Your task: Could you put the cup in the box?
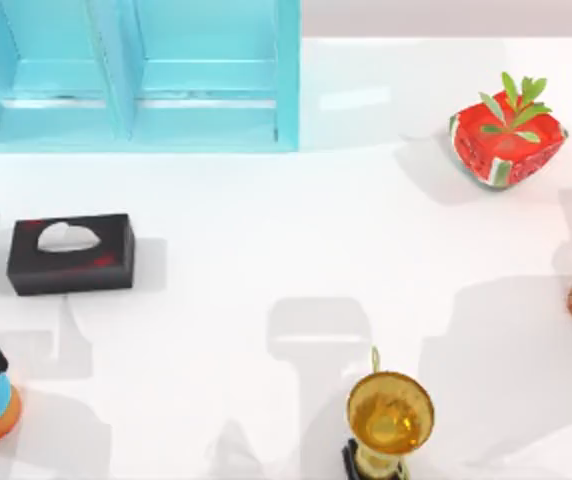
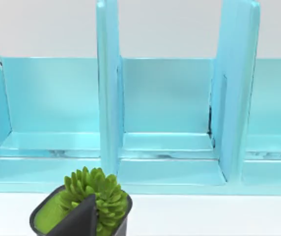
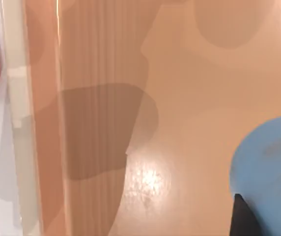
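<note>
The cup (image 3: 270, 167) is seen right up against the right end effector's dark fingertip (image 3: 246, 219) over a tan surface; whether it's pinched can't be told. A potted succulent (image 2: 94, 199) is seen before the turquoise shelf (image 2: 167, 147).

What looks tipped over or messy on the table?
Nothing looks spilled or broken. The red watermelon-patterned plant pot at the table's far right seems to lean a little, but that may just be the camera's angle. The gold trophy stands upright and the black tissue box lies flat.
</note>
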Controlling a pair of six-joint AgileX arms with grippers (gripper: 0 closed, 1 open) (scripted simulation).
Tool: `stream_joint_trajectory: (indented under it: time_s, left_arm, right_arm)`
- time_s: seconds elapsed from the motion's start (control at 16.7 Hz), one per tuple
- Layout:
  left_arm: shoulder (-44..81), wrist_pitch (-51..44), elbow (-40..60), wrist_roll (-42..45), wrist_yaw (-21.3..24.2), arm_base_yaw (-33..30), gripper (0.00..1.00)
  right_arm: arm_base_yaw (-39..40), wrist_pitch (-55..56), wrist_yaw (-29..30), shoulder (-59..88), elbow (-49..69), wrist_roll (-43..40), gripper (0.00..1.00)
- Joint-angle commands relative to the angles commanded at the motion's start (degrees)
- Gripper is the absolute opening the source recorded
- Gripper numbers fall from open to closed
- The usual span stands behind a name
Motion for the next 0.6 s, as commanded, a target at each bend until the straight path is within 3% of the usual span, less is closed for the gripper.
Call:
stream_joint_trajectory:
  time_s: [0.3,0.6]
  left_arm:
    - [0.0,0.0,0.0,0.0,0.0,0.0,1.0]
    - [0.0,0.0,0.0,0.0,0.0,0.0,1.0]
  right_arm:
    - [-0.53,9.06,-0.15,1.73,-7.38,-0.43,0.0]
    - [-0.61,10.26,-0.17,1.97,-8.4,-0.49,0.0]
